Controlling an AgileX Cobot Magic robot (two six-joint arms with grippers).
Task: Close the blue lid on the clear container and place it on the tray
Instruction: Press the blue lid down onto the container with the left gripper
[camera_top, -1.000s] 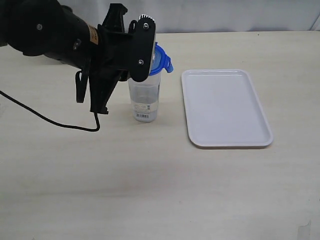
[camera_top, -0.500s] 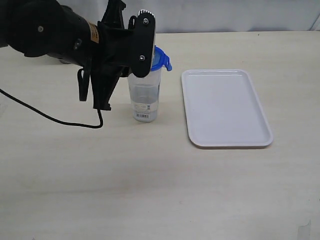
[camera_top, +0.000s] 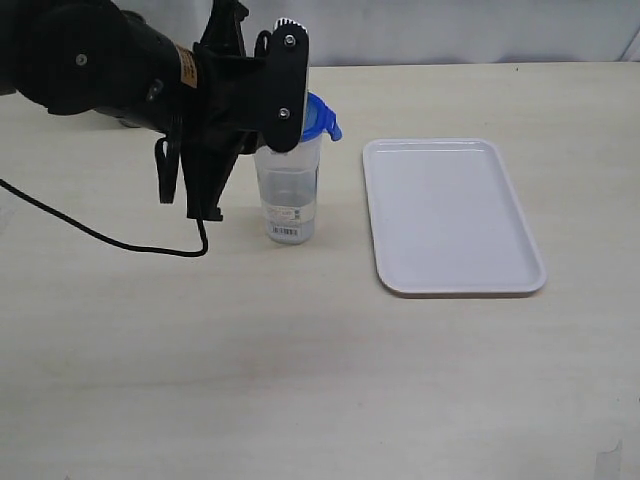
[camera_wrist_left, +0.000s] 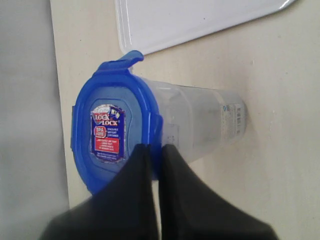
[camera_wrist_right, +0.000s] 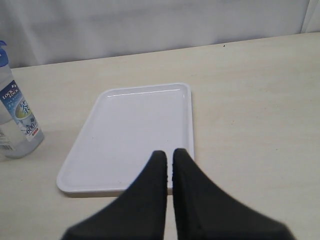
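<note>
Left gripper (camera_wrist_left: 156, 152) fingers together, tips at the rim of the blue lid (camera_wrist_left: 107, 135) sitting on the clear container (camera_wrist_left: 200, 125). Right gripper (camera_wrist_right: 169, 156) fingers together, short of the tray (camera_wrist_right: 135, 125).

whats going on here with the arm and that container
The left gripper, shut, has its tips on the edge of the round blue plastic lid atop the tall clear plastic container; one flap sticks out unlatched. The container stands on the table beside the flat white tray. The right gripper, also shut, hangs near the tray.
</note>
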